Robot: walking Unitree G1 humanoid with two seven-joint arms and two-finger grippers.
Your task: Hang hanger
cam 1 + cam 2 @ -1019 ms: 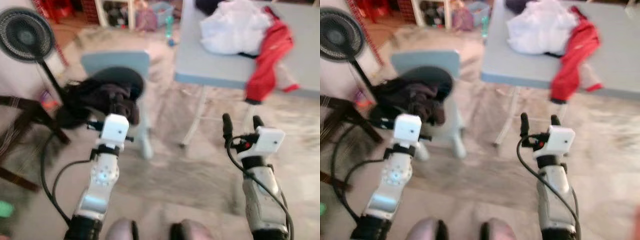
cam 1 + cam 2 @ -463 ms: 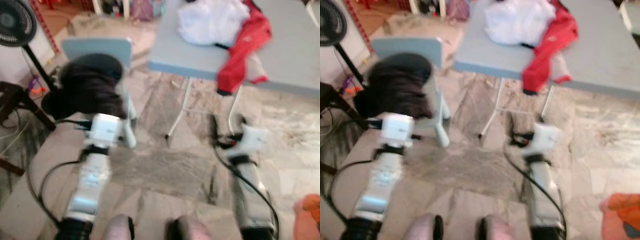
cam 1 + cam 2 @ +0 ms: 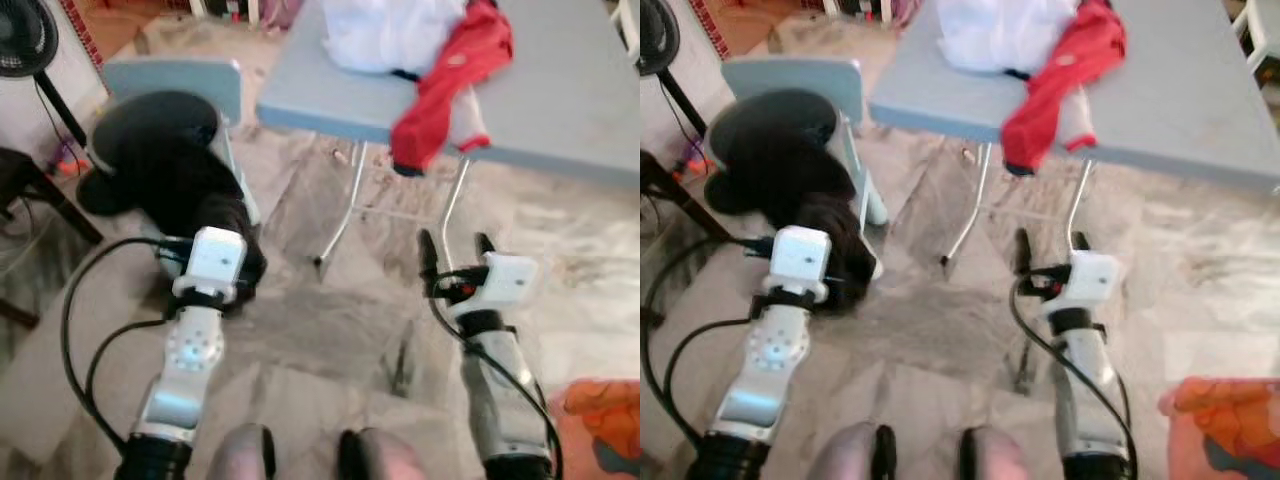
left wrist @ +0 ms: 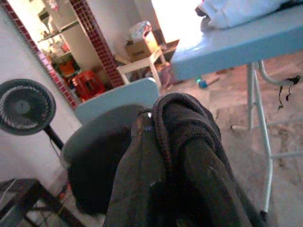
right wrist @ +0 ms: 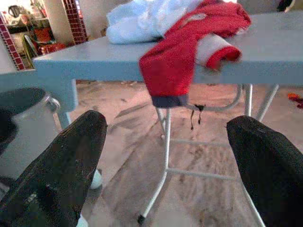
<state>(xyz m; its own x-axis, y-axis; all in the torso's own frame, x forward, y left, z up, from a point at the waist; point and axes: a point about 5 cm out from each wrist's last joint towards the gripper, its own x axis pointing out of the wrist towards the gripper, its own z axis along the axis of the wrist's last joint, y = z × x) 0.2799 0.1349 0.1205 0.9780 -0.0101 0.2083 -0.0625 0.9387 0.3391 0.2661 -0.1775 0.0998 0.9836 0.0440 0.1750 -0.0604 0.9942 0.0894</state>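
A black standing fan (image 3: 18, 35) sits at my far left. Next, a pale blue chair (image 3: 175, 80) holds a grey bucket with dark clothes (image 3: 160, 160). My left gripper (image 3: 215, 235) is at the clothes; I cannot tell its finger state, since dark fabric drapes right before them. My right gripper (image 3: 452, 245) hovers with fingers spread wide, empty, facing a grey table (image 3: 570, 100) with a white garment (image 3: 385, 30) and a red garment (image 3: 440, 85) hanging over its edge. I cannot make out a hanger.
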